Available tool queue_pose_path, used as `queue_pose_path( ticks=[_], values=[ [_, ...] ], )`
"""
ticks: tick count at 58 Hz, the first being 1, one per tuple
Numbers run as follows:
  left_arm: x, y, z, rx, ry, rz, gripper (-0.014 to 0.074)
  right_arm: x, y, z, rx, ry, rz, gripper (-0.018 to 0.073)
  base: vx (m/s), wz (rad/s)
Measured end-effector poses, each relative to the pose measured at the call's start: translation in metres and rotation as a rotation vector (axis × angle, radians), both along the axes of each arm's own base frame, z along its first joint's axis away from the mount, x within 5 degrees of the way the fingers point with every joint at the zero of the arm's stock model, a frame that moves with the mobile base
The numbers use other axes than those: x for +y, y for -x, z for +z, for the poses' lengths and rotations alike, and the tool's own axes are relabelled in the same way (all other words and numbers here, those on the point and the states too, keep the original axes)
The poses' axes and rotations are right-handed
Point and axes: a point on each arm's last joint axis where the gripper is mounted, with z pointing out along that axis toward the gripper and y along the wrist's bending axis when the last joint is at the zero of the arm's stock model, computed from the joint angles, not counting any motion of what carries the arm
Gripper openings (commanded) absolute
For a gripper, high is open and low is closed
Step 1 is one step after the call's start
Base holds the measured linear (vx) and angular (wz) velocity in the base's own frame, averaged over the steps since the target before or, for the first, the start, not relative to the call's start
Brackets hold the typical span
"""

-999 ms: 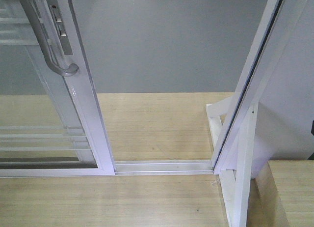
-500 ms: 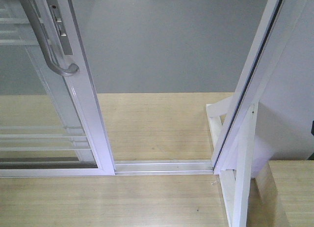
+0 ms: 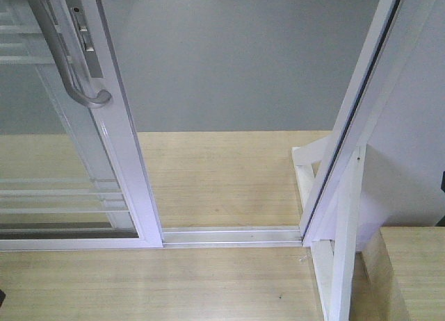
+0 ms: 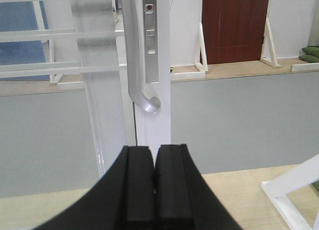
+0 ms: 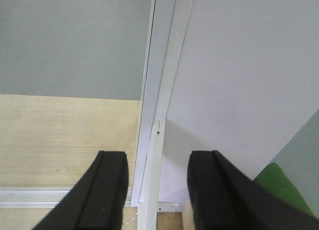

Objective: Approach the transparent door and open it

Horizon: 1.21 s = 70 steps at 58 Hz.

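- Transparent door [image 3: 83,161], clear glass in a white metal frame with a curved grey handle [image 3: 59,53], stands slid to the left of the front view, doorway open beside it.
- Left gripper [image 4: 154,182] points level at the door's frame edge just below the handle, black jaws pressed together, holding nothing.
- Right gripper [image 5: 157,190] aims down at the white doorpost [image 5: 159,90], jaws spread wide, empty.
- Only the left wrist view shows a dark red door [image 4: 234,26] beyond.
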Motion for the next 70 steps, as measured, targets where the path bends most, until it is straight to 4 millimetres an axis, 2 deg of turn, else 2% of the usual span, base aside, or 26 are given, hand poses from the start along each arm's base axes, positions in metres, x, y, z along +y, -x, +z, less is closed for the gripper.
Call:
queue_pose_path(
  ticks=[25,35,42,51,64,70],
  values=[
    [0.000,0.000,0.000,0.001,0.002,0.000,-0.0007,0.000,0.000,0.000,0.000,0.000,0.000,0.0363,0.00,0.00],
    [0.000,0.000,-0.001,0.007,0.002,0.000,-0.0007,-0.002,0.007,-0.002,-0.020,0.054,0.005,0.0302,0.00,0.00],
    [0.000,0.000,-0.001,0.008,0.002,0.000,-0.0007,-0.003,0.026,-0.017,-0.077,0.034,0.007,0.0185,0.00,0.00],
    [0.000,0.000,-0.001,0.008,0.002,0.000,-0.0006,-0.001,0.048,-0.049,-0.184,-0.016,0.020,-0.0012,0.00,0.00],
    [0.000,0.000,-0.001,0.008,0.002,0.000,-0.0006,0.002,0.070,-0.092,-0.424,0.013,0.051,-0.0010,0.00,0.00],
    [0.000,0.000,-0.001,0.008,0.002,0.000,-0.0006,0.003,0.076,-0.100,-0.447,-0.052,0.033,-0.0009,0.00,0.00]
  ],
)
